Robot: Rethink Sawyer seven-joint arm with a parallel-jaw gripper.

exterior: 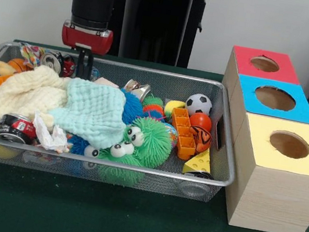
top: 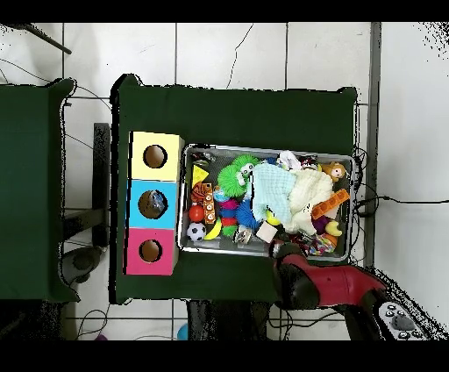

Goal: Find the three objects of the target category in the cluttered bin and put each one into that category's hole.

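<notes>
A red and black robot arm is hanging over the far edge of a wire mesh bin, a little left of its middle, its gripper reaching just inside the rim. The dark fingers are standing close together, narrow, and holding nothing. The bin is sitting on a green table. Cloths, a cream one and a pale blue one, are lying just in front of the gripper. A small soccer ball is resting well apart, near the bin's right edge. Beside that edge, three boxes are standing with round holes: red, blue, yellow.
</notes>
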